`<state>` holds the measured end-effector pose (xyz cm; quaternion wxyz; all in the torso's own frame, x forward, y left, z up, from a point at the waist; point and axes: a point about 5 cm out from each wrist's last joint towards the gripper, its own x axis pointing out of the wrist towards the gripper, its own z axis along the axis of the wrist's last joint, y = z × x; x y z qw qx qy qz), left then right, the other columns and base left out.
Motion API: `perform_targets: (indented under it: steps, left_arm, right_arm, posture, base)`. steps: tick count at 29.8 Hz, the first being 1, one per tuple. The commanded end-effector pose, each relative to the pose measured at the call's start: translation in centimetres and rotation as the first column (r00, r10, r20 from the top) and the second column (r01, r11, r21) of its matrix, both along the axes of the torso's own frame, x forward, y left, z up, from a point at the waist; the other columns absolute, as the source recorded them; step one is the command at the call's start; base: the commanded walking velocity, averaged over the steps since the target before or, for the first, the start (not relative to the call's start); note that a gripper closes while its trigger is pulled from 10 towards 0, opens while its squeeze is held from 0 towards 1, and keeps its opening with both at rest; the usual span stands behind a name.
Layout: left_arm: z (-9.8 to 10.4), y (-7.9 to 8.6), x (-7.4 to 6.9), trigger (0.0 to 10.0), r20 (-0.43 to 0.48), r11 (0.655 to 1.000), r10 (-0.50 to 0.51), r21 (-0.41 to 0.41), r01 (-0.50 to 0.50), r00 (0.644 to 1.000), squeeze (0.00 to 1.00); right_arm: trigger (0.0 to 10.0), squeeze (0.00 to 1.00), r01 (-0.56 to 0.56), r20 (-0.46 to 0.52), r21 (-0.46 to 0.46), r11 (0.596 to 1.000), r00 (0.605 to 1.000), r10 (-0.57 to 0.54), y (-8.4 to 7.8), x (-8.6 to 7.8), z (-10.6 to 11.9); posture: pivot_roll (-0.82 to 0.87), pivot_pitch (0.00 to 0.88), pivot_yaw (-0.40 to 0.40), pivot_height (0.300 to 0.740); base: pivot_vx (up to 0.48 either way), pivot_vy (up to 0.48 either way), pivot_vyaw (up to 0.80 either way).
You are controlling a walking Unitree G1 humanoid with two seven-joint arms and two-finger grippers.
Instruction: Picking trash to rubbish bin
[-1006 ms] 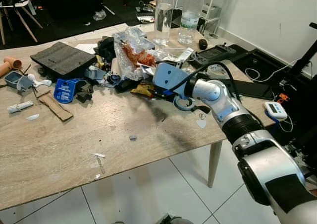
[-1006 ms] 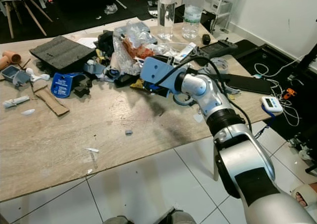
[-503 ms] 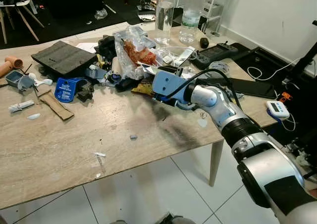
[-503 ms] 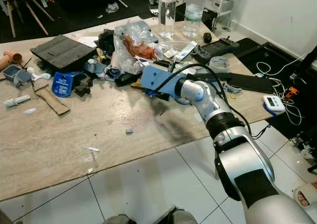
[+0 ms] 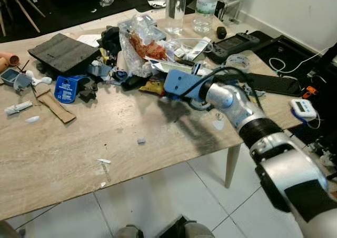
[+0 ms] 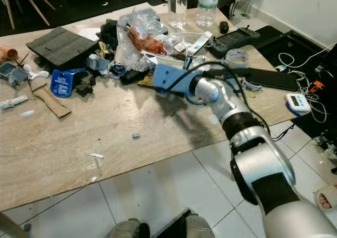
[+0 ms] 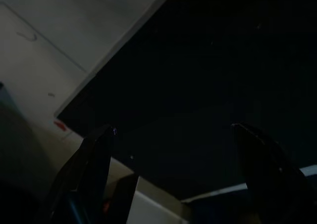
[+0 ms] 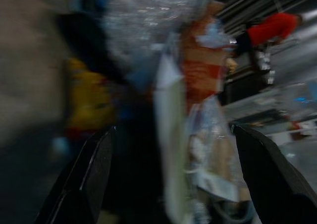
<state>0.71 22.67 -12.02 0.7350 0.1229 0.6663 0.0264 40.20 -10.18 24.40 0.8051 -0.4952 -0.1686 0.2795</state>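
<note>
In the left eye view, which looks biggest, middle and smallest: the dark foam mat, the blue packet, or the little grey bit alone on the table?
1. dark foam mat, biggest by far.
2. blue packet, middle.
3. little grey bit, smallest, though it lies nearest the camera.

1. White print marks the blue packet [image 5: 65, 88] on the left of the wooden table [image 5: 63, 143]; it is too small to read.
2. The far clear plastic bottle's green label [image 5: 202, 9] is likewise illegible.
</note>
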Motion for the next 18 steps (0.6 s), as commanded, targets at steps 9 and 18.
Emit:
perform_targets:
  steps: [9, 18]
  left_arm:
    - [0.3, 1.3, 0.6, 10.0, 0.019, 0.999, -0.031, 0.024, 0.031, 0.999, 0.00]
    - [0.5, 1.9, 0.7, 10.0, 0.023, 0.998, -0.060, 0.034, 0.060, 0.998, 0.00]
  right_arm:
    - [10.0, 0.00, 0.053, 0.027, 0.015, 0.998, 0.998, -0.053, -1.0, 0.4, 0.6]
    - [0.0, 0.00, 0.059, 0.045, 0.067, 0.996, 0.997, -0.062, -1.1, 0.5, 1.3]
  posture:
    - [0.07, 0.250, 0.047, 0.740]
    - [0.07, 0.252, 0.066, 0.740]
  base:
    - [0.000, 0.000, 0.00]
    - [0.000, 0.000, 0.00]
